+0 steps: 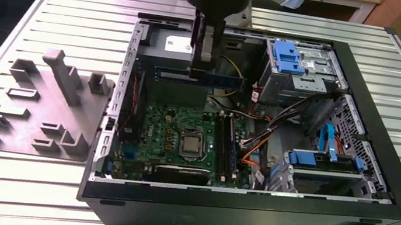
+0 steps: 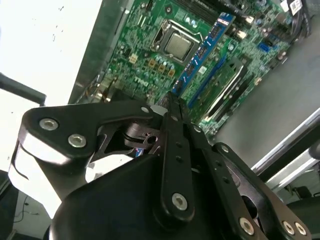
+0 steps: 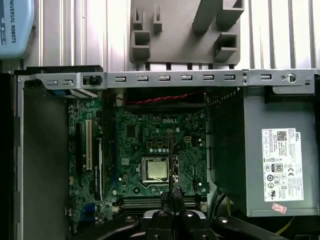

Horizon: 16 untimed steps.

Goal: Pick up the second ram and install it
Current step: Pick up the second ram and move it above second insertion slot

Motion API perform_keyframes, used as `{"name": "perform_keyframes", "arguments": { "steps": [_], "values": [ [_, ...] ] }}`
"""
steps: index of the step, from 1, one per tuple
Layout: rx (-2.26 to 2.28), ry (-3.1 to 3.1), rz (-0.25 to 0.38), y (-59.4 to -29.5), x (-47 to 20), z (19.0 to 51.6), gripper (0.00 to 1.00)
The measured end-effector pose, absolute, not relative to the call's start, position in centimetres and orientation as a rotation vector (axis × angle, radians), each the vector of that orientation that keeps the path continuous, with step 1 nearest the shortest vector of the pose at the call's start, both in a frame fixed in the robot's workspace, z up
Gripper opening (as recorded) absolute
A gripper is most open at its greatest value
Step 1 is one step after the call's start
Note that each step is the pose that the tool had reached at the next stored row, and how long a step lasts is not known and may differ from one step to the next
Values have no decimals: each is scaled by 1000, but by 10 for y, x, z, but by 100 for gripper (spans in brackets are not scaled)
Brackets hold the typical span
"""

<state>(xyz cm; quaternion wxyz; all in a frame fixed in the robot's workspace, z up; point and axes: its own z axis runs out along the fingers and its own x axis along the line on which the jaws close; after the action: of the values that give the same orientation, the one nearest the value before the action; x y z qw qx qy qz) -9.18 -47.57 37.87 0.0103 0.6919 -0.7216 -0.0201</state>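
Note:
In the exterior view my gripper (image 1: 199, 74) is shut on the second ram (image 1: 225, 82), a thin blue-green strip. It hangs level above the open computer case, over the near edge of the grey power-supply box (image 1: 172, 43) and the far end of the green motherboard (image 1: 171, 121). In the second wrist view the ram (image 2: 202, 50) sticks out from the gripper (image 2: 169, 107) over the board. The first wrist view shows the ram (image 3: 170, 150) edge-on above the processor socket (image 3: 157, 169), with the gripper (image 3: 173, 196) below it. Black slot rails (image 1: 225, 145) lie toward the exterior view's right of the socket.
A grey plastic fixture (image 1: 43, 108) with upright blocks sits on the slatted table at the exterior view's left of the case. Blue drive cages (image 1: 287, 57) and bundled cables (image 1: 260, 138) crowd the case's right half. A green module (image 2: 225, 82) seems seated between the rails.

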Motion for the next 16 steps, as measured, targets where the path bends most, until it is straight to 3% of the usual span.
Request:
{"name": "perform_keyframes", "arguments": {
  "steps": [16],
  "values": [
    [2159,-2252,-63,-476,-84,350,11]
  ]
}}
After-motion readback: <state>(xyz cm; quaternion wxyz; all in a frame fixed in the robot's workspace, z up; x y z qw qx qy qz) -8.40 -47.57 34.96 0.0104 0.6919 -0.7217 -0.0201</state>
